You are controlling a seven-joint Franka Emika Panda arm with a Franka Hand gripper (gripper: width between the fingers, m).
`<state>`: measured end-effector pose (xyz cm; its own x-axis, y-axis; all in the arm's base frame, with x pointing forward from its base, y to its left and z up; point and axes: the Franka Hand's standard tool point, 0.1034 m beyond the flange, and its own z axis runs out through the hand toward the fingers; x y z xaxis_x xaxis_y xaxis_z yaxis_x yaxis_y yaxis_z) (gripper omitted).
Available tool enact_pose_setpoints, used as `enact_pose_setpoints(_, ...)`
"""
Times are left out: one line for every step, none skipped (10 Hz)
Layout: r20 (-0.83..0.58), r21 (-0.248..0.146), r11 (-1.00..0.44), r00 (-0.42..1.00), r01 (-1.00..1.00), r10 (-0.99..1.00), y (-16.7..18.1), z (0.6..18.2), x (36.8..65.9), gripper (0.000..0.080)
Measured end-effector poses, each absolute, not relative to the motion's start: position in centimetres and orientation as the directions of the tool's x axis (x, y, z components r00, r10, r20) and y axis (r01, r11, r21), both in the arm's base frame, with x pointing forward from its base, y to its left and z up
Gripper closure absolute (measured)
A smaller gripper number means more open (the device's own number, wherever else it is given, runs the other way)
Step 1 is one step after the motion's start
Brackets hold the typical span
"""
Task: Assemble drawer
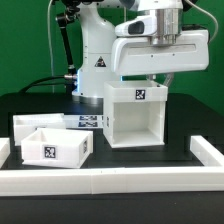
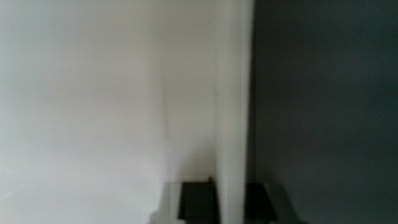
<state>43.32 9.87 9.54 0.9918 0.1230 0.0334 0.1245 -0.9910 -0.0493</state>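
The drawer's large white hollow housing (image 1: pixel 135 112) stands on the black table at the middle, its open side toward the camera and a tag on its upper front. My gripper (image 1: pixel 155 84) comes down onto its top at the exterior view's right. In the wrist view the gripper (image 2: pixel 231 202) has one dark finger (image 2: pixel 196 202) on each side of a thin white housing wall (image 2: pixel 228 90) and is shut on it. A smaller open-top white tray (image 1: pixel 55 146) with a tag on its front lies to the exterior view's left, apart from the housing.
The marker board (image 1: pixel 88 121) lies flat between the tray and the housing. A low white rail (image 1: pixel 110 181) borders the table front, with short ends at both sides. The robot's base (image 1: pixel 95 60) stands behind the housing.
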Motion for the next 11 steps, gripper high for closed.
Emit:
enact_pose_setpoints(0.033, -0.049, -0.991, 0.992, 0.125, 0.123, 9.9, 9.5, 43.3, 0.0763)
enact_pose_setpoints(0.033, -0.049, -0.991, 0.992, 0.125, 0.123, 9.9, 9.5, 43.3, 0.0763)
enact_pose_setpoints(0.034, -0.05, -0.991, 0.992, 0.123, 0.122, 9.9, 9.5, 43.4, 0.0762)
enact_pose_setpoints(0.04, -0.053, -0.992, 0.993, 0.111, 0.109, 9.8, 9.5, 44.4, 0.0762)
enact_pose_setpoints(0.052, -0.058, -0.994, 0.994, 0.094, 0.091, 9.8, 9.5, 46.0, 0.0762)
enact_pose_setpoints(0.062, -0.063, -0.995, 0.996, 0.072, 0.068, 9.9, 9.6, 47.5, 0.0762)
enact_pose_setpoints(0.066, -0.068, -0.996, 0.996, 0.058, 0.054, 9.8, 9.6, 49.1, 0.0762)
enact_pose_setpoints(0.08, -0.072, -0.996, 0.996, 0.05, 0.044, 9.7, 9.6, 50.7, 0.0762)
enact_pose_setpoints(0.099, -0.076, -0.996, 0.994, 0.042, 0.035, 9.5, 9.6, 52.7, 0.0762)
enact_pose_setpoints(0.12, -0.079, -0.996, 0.992, 0.035, 0.026, 9.3, 9.6, 54.5, 0.0762)
enact_pose_setpoints(0.132, -0.081, -0.996, 0.991, 0.027, 0.017, 9.0, 9.6, 55.8, 0.0762)
